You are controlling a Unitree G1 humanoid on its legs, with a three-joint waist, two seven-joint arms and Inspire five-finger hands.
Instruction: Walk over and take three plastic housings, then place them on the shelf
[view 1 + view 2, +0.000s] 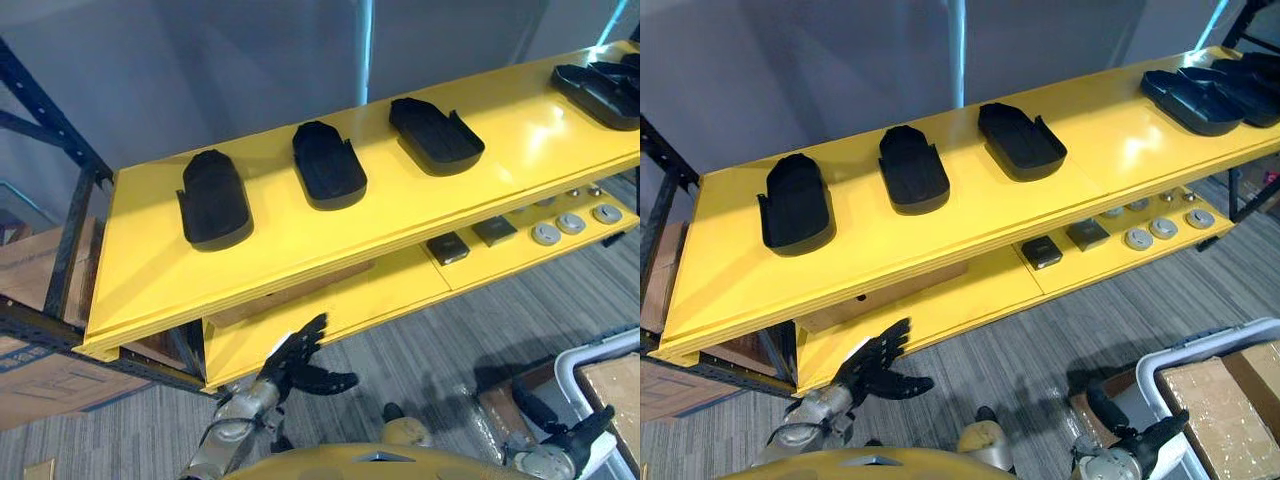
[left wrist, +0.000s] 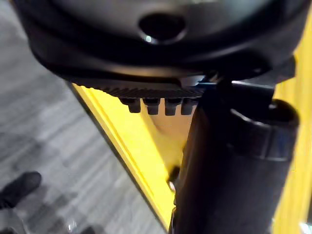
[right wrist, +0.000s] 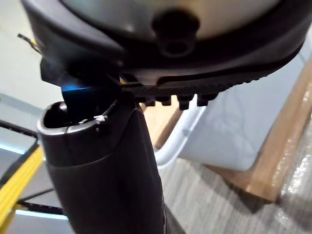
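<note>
We judge the placing done
Left housing (image 1: 213,200), middle housing (image 1: 328,165) and right housing (image 1: 435,135) lie on our shelf (image 1: 150,275); left hand (image 1: 297,368) and right hand (image 1: 572,437) hang empty, fingers loosely spread

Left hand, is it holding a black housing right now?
No, the left hand hangs open and empty, fingers spread, in front of the yellow shelf.
</note>
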